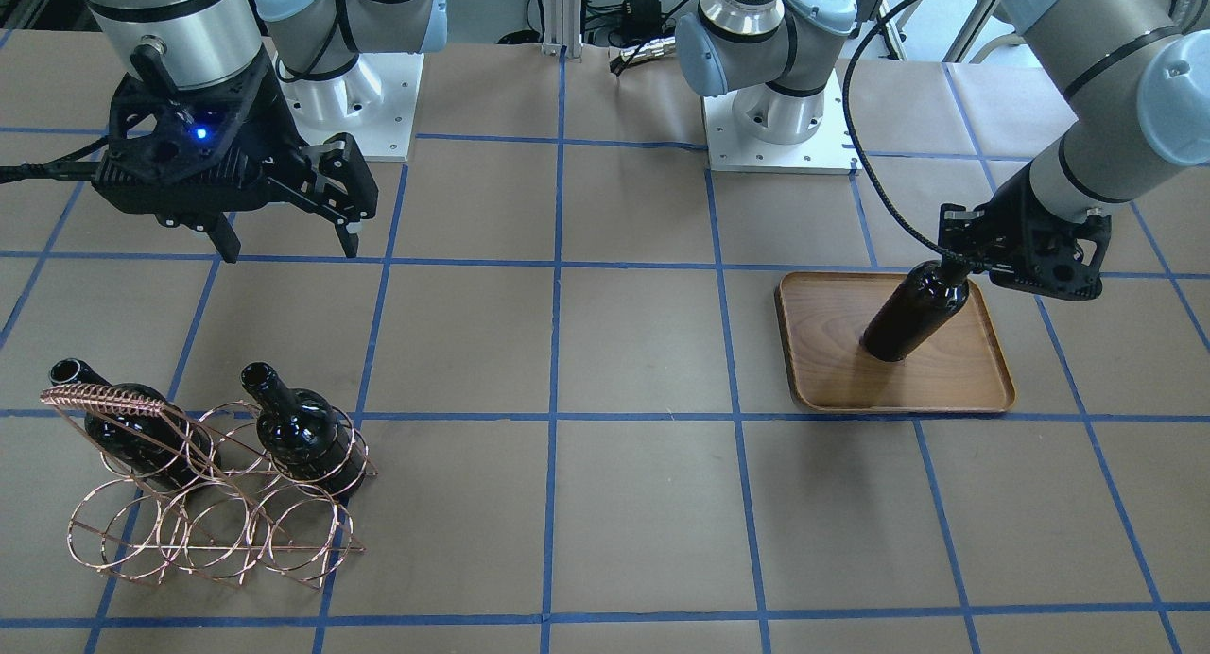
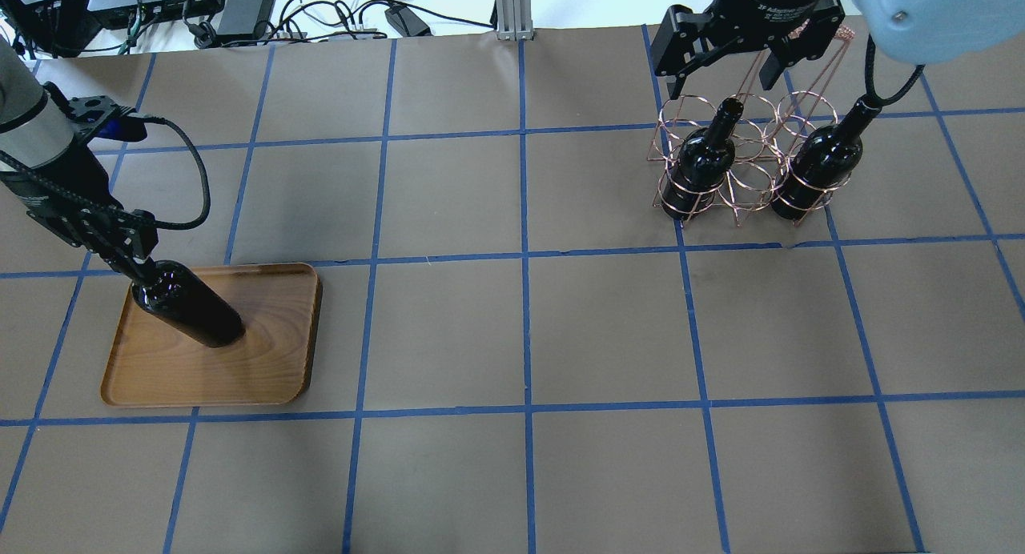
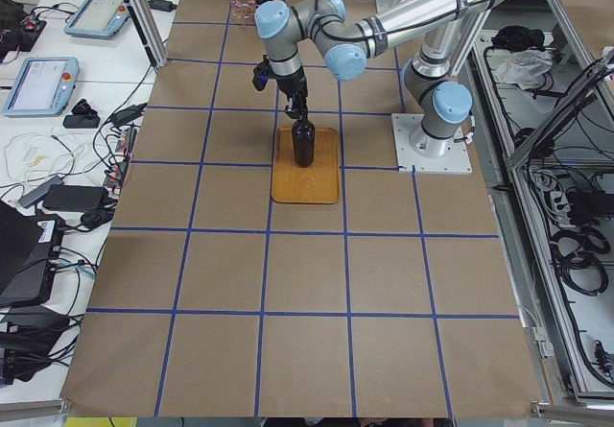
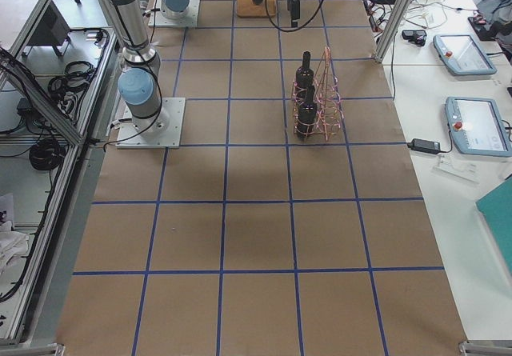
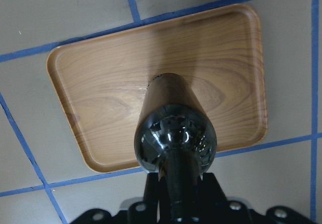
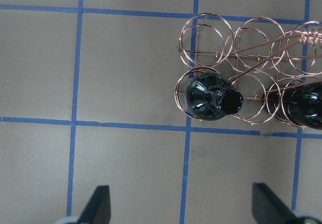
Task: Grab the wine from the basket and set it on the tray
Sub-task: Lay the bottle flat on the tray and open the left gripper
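My left gripper (image 1: 955, 268) is shut on the neck of a near-black wine bottle (image 1: 912, 318) that is held at a slight tilt over the brown wooden tray (image 1: 945, 385). The left wrist view looks down the bottle (image 5: 173, 128) onto the tray (image 5: 100, 93). Two more bottles (image 2: 701, 162) (image 2: 821, 162) stand in the copper wire basket (image 2: 753, 187), one at each end, with the middle rings empty. My right gripper (image 2: 721, 74) is open and empty. It hovers above the table on the robot's side of the basket (image 6: 236, 43), near the bottle (image 6: 211, 99) at the end nearer the table's middle.
Brown paper with a blue tape grid covers the table (image 2: 520, 338). The two arm bases (image 1: 775, 115) stand on white plates at the robot's edge. Cables and devices (image 2: 240, 10) lie beyond the far edge.
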